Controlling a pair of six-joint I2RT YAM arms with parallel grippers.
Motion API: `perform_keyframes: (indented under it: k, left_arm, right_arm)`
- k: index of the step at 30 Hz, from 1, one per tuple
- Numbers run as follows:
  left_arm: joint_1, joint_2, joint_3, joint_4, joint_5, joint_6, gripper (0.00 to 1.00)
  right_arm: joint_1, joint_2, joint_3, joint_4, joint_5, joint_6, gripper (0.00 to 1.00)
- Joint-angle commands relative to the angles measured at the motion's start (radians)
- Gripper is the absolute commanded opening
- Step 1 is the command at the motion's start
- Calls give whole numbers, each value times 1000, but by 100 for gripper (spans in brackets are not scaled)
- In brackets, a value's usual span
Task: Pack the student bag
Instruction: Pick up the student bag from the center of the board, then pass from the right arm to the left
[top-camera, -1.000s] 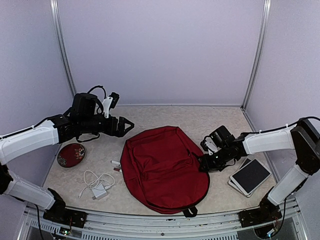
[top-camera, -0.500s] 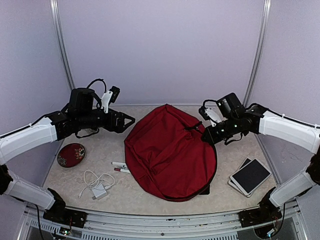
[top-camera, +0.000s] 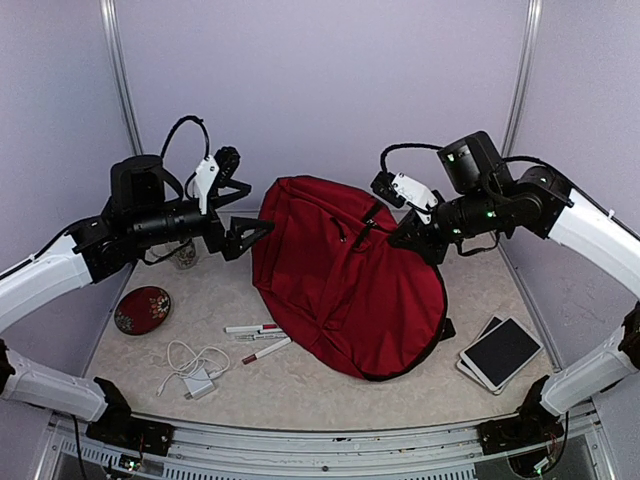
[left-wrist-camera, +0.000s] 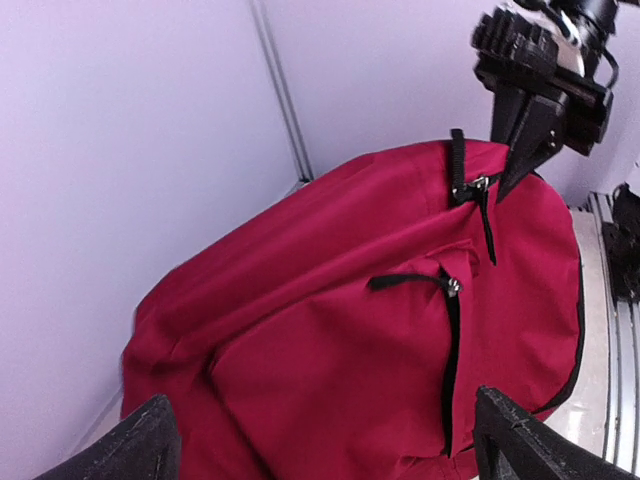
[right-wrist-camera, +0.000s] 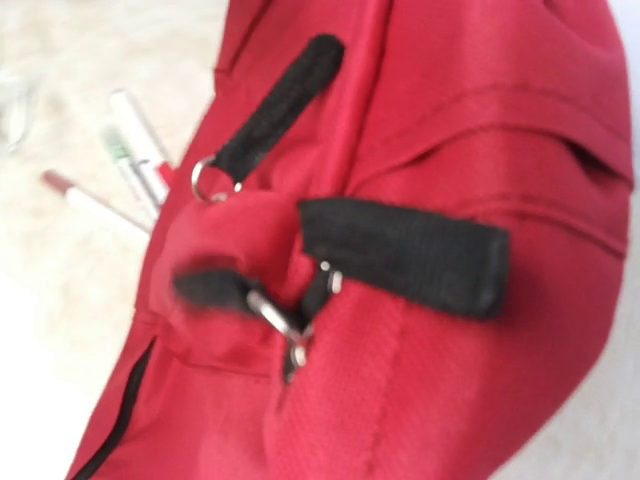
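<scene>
From above, the large dark-red fabric backpack (top-camera: 345, 280) leans mid-surface with its base down. Its top is raised by the right hand (top-camera: 408, 235), clenched on it. The left hand (top-camera: 250, 210) is released, just beside it.

Left wrist: the right hand (left-wrist-camera: 520, 150) meets the backpack (left-wrist-camera: 340, 340) near a zipper pull (left-wrist-camera: 480, 185).

Right wrist: the backpack's red fabric fills most of the frame, with white markers (right-wrist-camera: 135, 145) on the surface behind.

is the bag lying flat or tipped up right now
Tipped up: the right gripper, shut on the top of the student bag, holds that end high while the bottom edge rests on the table.
</scene>
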Motion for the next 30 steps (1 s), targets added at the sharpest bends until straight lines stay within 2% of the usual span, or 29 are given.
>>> perform_keyframes:
  k: [1, 3, 6, 9, 12, 19, 20, 21, 23, 24, 27, 30]
  left_arm:
    - [-165, 91, 122, -119, -137, 334, 99]
    - [-218, 123, 152, -130, -197, 422, 99]
    - [-232, 176, 216, -147, -169, 491, 99]
    - [-229, 247, 319, -240, -143, 526, 99]
    - [-234, 307, 391, -324, -105, 524, 99]
    - [-233, 360, 440, -372, -64, 520, 97]
    - [-233, 363, 447, -391, -45, 517, 87]
    - [-232, 363, 449, -407, -18, 517, 69]
    - [-226, 356, 447, -417, 26, 508, 18]
    - [-223, 353, 443, -407, 30, 489, 2]
    - [-199, 349, 429, -334, 2, 382, 0]
    - [-152, 360, 435, -223, -103, 175, 0]
  right_arm:
    - [76, 24, 105, -75, 7, -225, 0]
    - [95, 27, 120, -83, 14, -298, 0]
    - [103, 16, 121, -75, 7, -401, 0]
    - [107, -8, 104, -92, -70, -523, 0]
    - [109, -33, 89, -72, -120, -595, 0]
    - [109, -66, 44, 63, -130, -682, 0]
    - [106, -66, 40, 87, -121, -691, 0]
    - [101, -64, 36, 109, -118, -695, 0]
    - [88, -63, 31, 158, -118, -687, 0]
    - [78, -65, 25, 189, -117, -673, 0]
    - [42, -91, -54, 388, -15, -557, 1]
    - [-19, -108, -100, 533, 131, -365, 61]
